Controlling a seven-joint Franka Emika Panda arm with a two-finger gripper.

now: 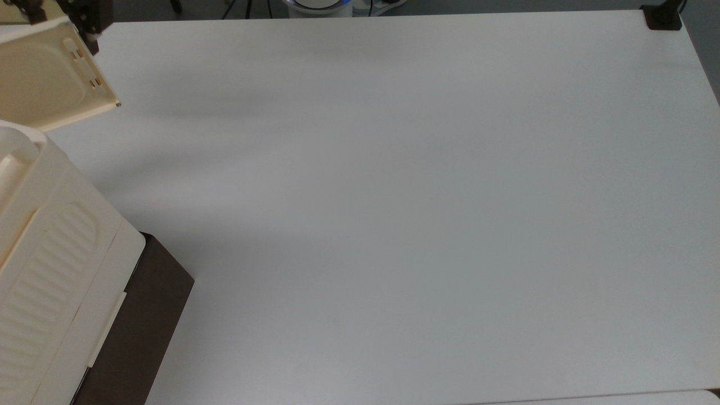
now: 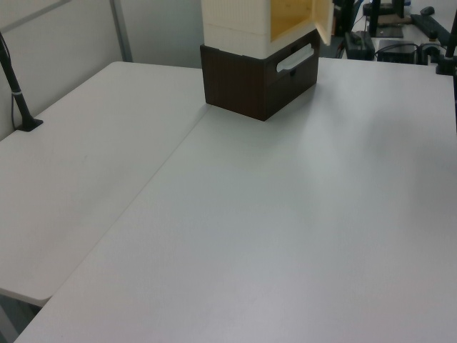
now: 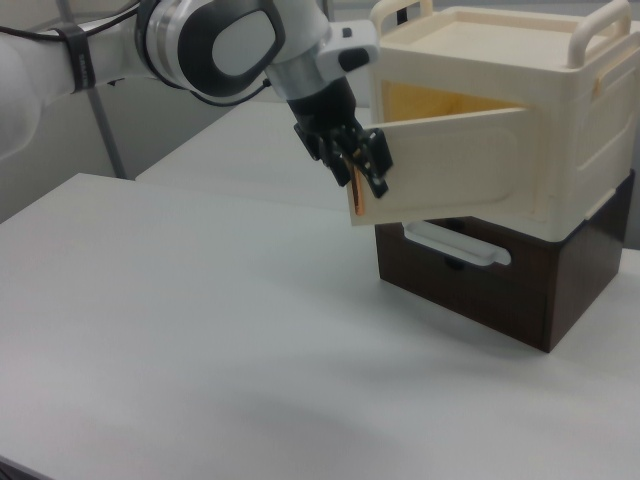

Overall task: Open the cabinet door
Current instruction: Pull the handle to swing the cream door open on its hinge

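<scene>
**At the cabinet's front: door swung well out, gripper at its free edge**

At the top view's upper left corner, the cabinet door (image 1: 39, 84) stands swung away from the cabinet (image 1: 50, 270), its recessed inner face and small brownish latch tabs turned up toward the camera. In the right view the door (image 3: 450, 165) is hinged at the right view's right and reaches out toward the right view's left, leaving the yellowish interior exposed behind it. Its long axis runs roughly level, from hinge to free edge, and the free edge sits slightly lower than the hinge side in the right view.

The gripper (image 3: 362, 170) sits at that free edge, with its fingers on either side of the panel's thin rim. It is opening rather than closed on the edge. The arm comes in from the right view's upper left, a line that suits pulling the edge along its arc.

The left view shows the door (image 2: 323, 20) angled away from the opening, above the dark brown drawer (image 2: 289, 68) with its cream strip handle. The cabinet stands at the far end of the white table (image 2: 271, 214).

Judgement: the door is largely open, and the task is close to finished.
</scene>
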